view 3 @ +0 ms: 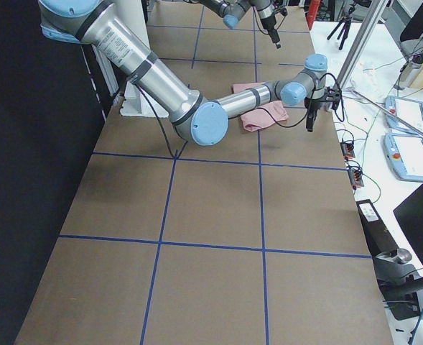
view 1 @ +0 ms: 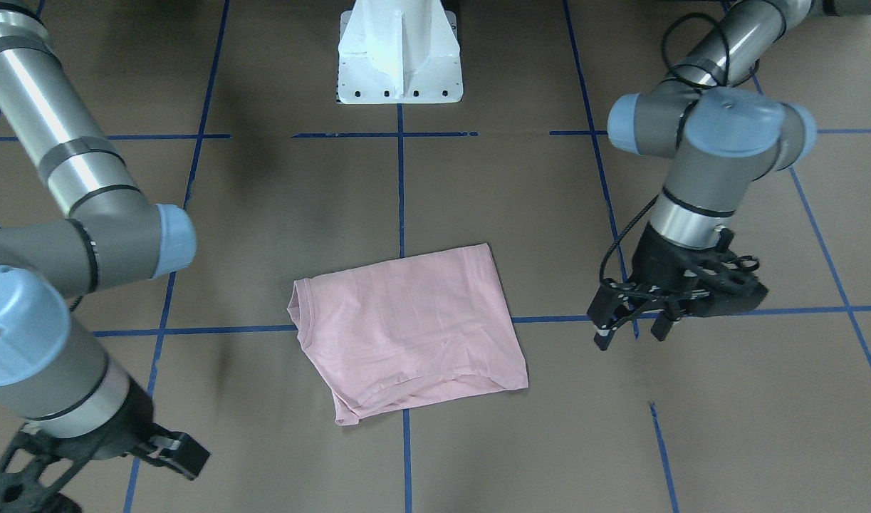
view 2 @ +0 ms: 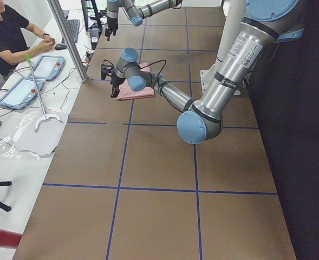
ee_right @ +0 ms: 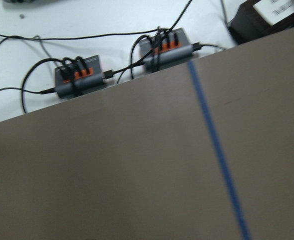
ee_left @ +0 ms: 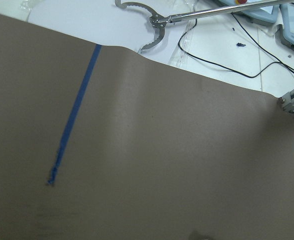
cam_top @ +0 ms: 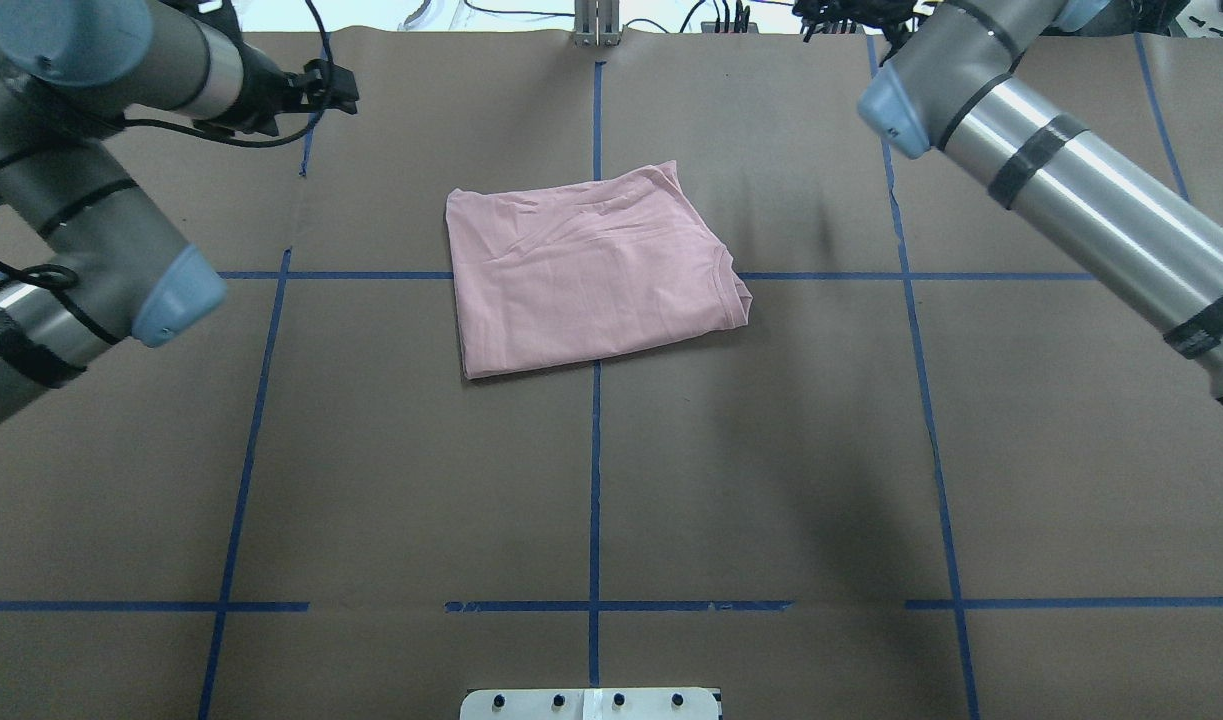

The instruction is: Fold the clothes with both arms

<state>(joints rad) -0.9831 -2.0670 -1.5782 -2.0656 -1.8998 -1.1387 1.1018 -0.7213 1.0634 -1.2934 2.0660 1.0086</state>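
Observation:
The pale pink T-shirt point(view 1: 414, 328) lies folded into a rough rectangle at the table's middle, plain side up, with the collar at one end; it also shows in the overhead view point(cam_top: 586, 275). No cartoon print shows. My left gripper point(view 1: 631, 335) hovers open and empty beside the shirt, apart from it, near the table's far edge in the overhead view point(cam_top: 326, 88). My right gripper point(cam_top: 851, 15) is open and empty at the far edge on the other side, partly cut off. Both wrist views show bare brown table and things beyond its edge.
The white pedestal base point(view 1: 399, 64) stands at the robot's side. Blue tape lines point(cam_top: 595, 480) grid the brown table. Beyond the far edge are an operator point(view 2: 7, 32), tablets, a grabber tool point(ee_left: 147, 20), cable hubs point(ee_right: 122, 65) and a metal post point(view 2: 67, 38).

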